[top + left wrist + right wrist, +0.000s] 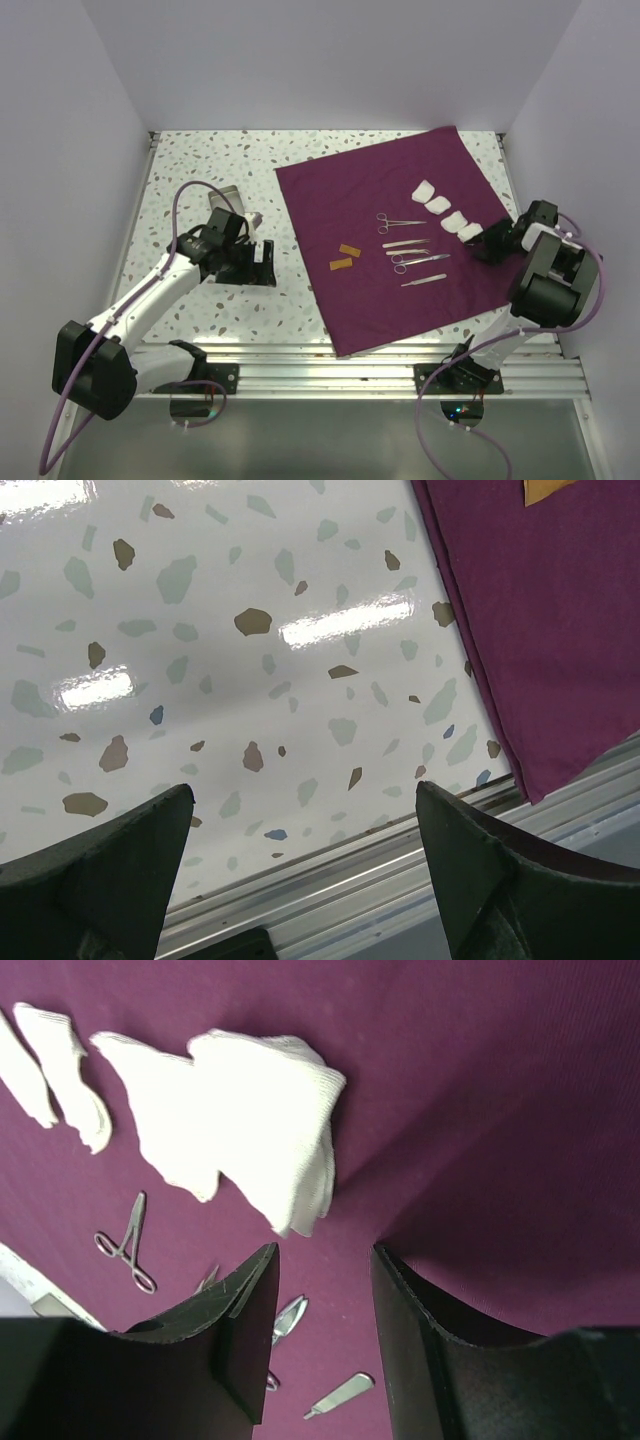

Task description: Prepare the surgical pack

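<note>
Right gripper (pixel 492 243) hangs low over the right edge of the cloth (pixel 330 200), its jaws parted with nothing between them. The wrist view shows bare purple fabric in the gap, just beside the nearest pad (pixel 250 1130).

The cloth lies spread flat and a little askew on the right half of the table (pixel 190 160), its near corner reaching the rail (pixel 380 365). On it, four white pads (pixel 446 210) run in a slanting row toward the right gripper. Left of them, five steel instruments (pixel 408 250) lie one below another at mid-cloth, two with ring handles. Two orange strips (pixel 345 257) sit near the cloth's left edge.

A steel tray (pixel 224 197) rests on the bare table, left of the cloth and apart from it. Left gripper (pixel 255 262) is over the table just in front of the tray, jaws spread wide and empty.
</note>
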